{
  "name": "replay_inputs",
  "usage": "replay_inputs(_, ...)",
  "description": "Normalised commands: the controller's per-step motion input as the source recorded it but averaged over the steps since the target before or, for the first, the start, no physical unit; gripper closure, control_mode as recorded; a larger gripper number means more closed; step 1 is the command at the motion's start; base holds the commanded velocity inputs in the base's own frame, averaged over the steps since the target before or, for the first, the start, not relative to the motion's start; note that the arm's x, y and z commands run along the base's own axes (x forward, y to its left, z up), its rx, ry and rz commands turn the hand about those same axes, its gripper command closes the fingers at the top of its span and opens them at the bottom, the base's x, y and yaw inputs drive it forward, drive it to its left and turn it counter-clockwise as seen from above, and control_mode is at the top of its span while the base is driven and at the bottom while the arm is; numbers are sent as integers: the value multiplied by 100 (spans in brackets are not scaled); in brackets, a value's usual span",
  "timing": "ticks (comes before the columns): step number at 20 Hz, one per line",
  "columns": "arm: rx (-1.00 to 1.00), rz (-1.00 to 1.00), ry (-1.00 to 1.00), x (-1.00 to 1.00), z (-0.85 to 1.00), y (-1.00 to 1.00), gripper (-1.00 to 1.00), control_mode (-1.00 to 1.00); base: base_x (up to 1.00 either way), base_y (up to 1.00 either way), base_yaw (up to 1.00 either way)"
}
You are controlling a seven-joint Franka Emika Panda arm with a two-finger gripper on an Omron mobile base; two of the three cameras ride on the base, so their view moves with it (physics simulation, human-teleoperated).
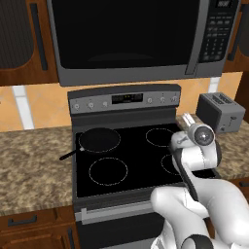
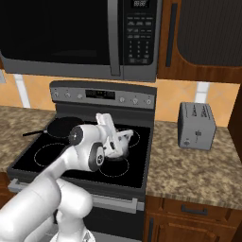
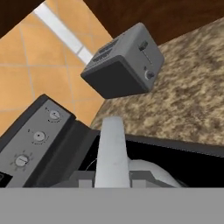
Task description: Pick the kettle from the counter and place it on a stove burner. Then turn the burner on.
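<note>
The end effector (image 2: 124, 144) was nearly closed, clamped on the arched handle of the kettle (image 3: 146, 171), which sat low over the black cooktop (image 1: 131, 160) at its right side. Beyond, a frying pan (image 1: 98, 140) rested on the rear-left burner. Farther right, a toaster (image 2: 196, 125) stood on the granite tabletop (image 2: 189, 165).

White arm bent forward, claw (image 2: 124, 142) apparently clamped narrow, pointing to the right.

A grey toaster (image 2: 196, 126) stands to the right of the stove.
</note>
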Motion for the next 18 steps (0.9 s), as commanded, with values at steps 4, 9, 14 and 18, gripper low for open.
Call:
replay_inputs(4,-7,3,-5,0,-79,0,100,-100,0,0,0)
replay_inputs(9,-9,1,0,0,-100,4,100,-100,0,0,0)
replay_inputs(14,-1,10,-9,16,-85,12,100,-100,0,0,0)
replay_inputs(18,10,20,-9,32,-100,26,100,-100,0,0,0)
